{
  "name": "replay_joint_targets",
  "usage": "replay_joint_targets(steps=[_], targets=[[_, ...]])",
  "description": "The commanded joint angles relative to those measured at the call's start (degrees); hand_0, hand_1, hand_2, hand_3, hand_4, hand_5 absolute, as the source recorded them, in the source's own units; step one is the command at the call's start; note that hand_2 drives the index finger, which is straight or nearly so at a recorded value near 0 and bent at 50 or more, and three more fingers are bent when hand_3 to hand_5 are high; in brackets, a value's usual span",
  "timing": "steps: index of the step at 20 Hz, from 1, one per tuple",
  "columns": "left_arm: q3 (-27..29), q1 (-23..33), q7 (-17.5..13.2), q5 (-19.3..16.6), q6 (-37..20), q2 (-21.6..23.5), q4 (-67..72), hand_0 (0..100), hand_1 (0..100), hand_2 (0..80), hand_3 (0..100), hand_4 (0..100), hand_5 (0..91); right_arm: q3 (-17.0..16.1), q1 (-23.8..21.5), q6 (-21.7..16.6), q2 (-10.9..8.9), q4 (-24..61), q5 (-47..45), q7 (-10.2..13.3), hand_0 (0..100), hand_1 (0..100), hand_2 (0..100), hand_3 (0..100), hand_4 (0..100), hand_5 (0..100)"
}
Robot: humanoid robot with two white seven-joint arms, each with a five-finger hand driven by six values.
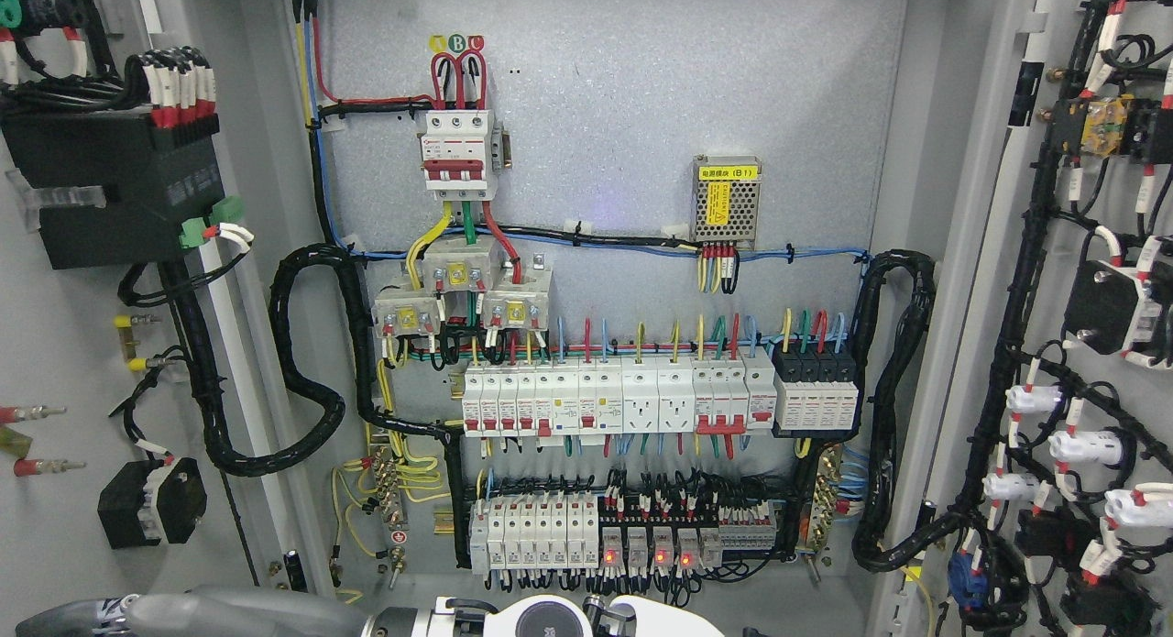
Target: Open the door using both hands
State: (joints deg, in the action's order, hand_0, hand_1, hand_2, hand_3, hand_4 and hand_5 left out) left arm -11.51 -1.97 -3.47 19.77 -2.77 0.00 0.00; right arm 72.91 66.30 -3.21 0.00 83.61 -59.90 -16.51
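Grey sheet steel frames an electrical cabinet [605, 142] with both doors swung wide. Its left door [64, 362] fills the picture's left edge and its right door [1081, 362] the right edge, each showing its wired inner face and standing upright, long axis vertical, leaning outward from the cabinet's mouth. Between them the back panel carries a 3-pole main breaker [458, 153] near the top, a mesh-covered power supply [726, 202] to its right, a row of white breakers [619, 394] across the middle and a lower row of relays [641, 547] (3 small red lights glow there). At the bottom edge, the left arm [183, 614] comes in from the lower left, ending in a white wrist piece [550, 619] below the cabinet's bottom. Its fingers are cut off by the frame, so I cannot tell their state; nothing there touches either door.
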Motion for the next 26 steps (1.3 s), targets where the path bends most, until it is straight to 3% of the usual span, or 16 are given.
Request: replay_joint_targets(steps=[1, 7, 11, 15, 20, 26], targets=[[0.00, 0.03, 0.04, 0.00, -0.04, 0.44, 0.79, 29, 0, 2.9, 3, 3, 0.0, 2.23, 1.55, 0.05, 0.00, -0.56, -0.48, -0.27, 22, 0, 0, 0, 0, 0], [0.00, 0.03, 0.04, 0.00, -0.04, 0.44, 0.88, 29, 0, 2.9, 3, 3, 0.0, 2.32, 1.81, -0.21, 0.00, -0.29, 0.04, -0.36, 22, 0, 0, 0, 0, 0], [0.00, 0.03, 0.04, 0.00, -0.04, 0.44, 0.79, 29, 0, 2.9, 3, 3, 0.0, 1.10, -3.27, -0.21, 0.00, 0.76, 2.23, -0.36, 22, 0, 0, 0, 0, 0], [0.00, 0.03, 0.04, 0.00, -0.04, 0.44, 0.79, 29, 0, 2.9, 3, 3, 0.0, -3.91, -6.88, -0.12, 0.00, 1.46, 9.97, -0.36, 22, 0, 0, 0, 0, 0], [0.00, 0.03, 0.04, 0.00, -0.04, 0.44, 0.70, 29, 0, 2.9, 3, 3, 0.0, -14.70, -13.91, -0.30, 0.00, 1.64, 15.15, -0.45, 22, 0, 0, 0, 0, 0], [0.09, 1.34, 0.04, 0.09, 0.04, 0.97, -6.30, 29, 0, 2.9, 3, 3, 0.0, -23.94, -19.45, -0.21, 0.00, 4.36, 20.77, -0.45, 22, 0, 0, 0, 0, 0]])
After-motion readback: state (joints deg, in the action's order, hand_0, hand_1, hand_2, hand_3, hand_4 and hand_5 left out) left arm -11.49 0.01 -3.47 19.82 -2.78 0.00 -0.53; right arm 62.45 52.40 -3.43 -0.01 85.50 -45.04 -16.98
